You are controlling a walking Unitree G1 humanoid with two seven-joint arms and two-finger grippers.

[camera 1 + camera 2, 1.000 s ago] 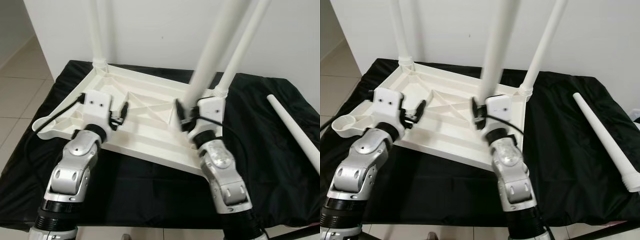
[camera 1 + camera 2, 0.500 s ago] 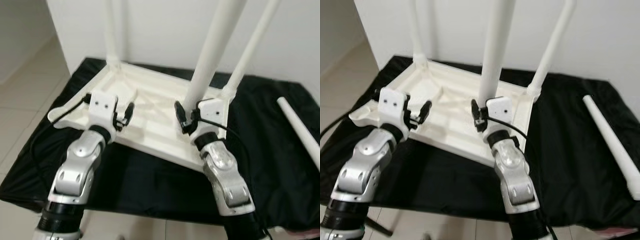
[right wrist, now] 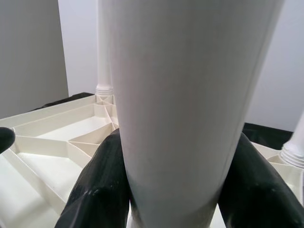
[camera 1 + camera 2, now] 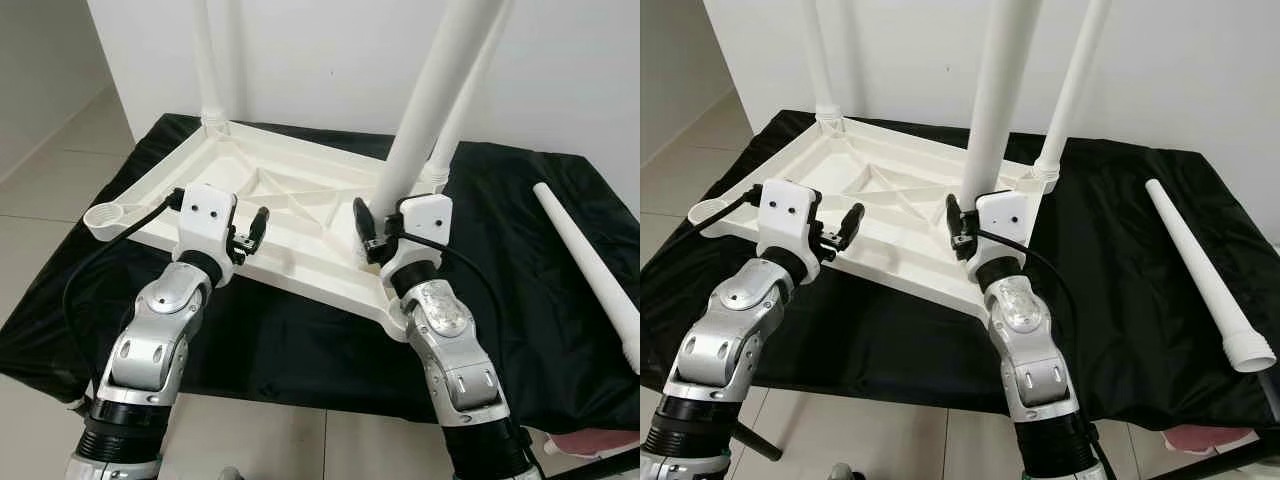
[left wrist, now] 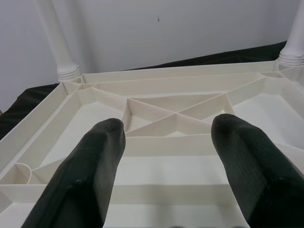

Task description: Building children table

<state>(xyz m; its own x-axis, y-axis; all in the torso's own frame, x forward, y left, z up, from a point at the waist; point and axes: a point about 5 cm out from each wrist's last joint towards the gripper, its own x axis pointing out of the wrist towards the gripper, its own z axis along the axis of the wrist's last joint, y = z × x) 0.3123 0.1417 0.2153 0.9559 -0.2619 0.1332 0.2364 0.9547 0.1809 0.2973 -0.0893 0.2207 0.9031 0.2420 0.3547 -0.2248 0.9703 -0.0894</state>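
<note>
A white plastic table top lies upside down on a black-covered table. Upright legs stand in its far left corner and far right corner. My right gripper is shut on a third leg held up over the top; in the right wrist view its fingers press both sides of that leg. My left gripper hovers open over the top's near edge, nothing between its fingers. A fourth leg lies loose on the cloth at the right.
The near left corner of the top ends in a round open socket. A white wall stands right behind the table. Tiled floor lies to the left and in front. Bare black cloth shows between the top and the table's near edge.
The whole picture has shifted and steadied, so the camera has moved. Both grippers keep their places on the table top; the right one still holds the leg.
</note>
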